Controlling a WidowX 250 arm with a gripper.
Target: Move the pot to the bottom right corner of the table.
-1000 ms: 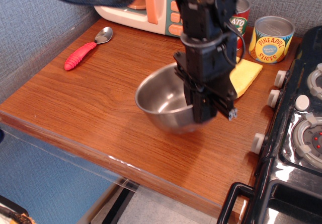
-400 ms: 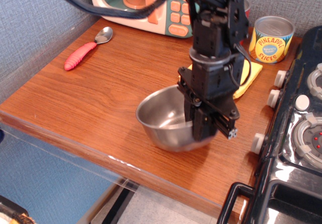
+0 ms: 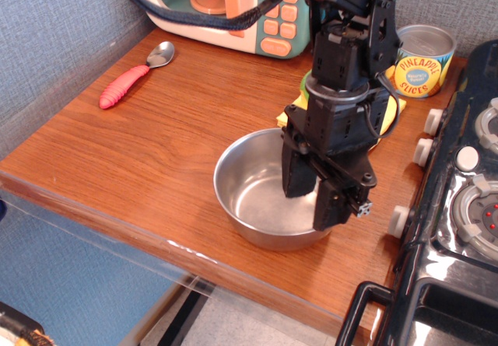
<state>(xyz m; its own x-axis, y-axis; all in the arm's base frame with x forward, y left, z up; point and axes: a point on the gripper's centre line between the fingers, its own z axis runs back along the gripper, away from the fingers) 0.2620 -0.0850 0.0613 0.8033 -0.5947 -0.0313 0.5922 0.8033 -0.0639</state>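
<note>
The shiny steel pot (image 3: 257, 206) stands flat on the reddish-brown table (image 3: 156, 144), near its front edge and toward the right side. My gripper (image 3: 313, 198) hangs over the pot's right half, pointing down. Its two black fingers stand apart: the left one (image 3: 296, 176) is inside the bowl and the right one (image 3: 331, 206) is at the right rim. The jaws look open, and the pot's right rim is partly hidden behind them.
A black toy stove (image 3: 459, 206) with white knobs borders the table on the right. A pineapple can (image 3: 420, 60) and a yellow cloth (image 3: 391, 111) lie behind my arm. A red-handled spoon (image 3: 128, 82) lies at the far left, and a toy microwave (image 3: 226, 8) stands at the back.
The pot moved toward the front right and went from tilted to flat on the table. My gripper moved with it, and its fingers have spread apart.
</note>
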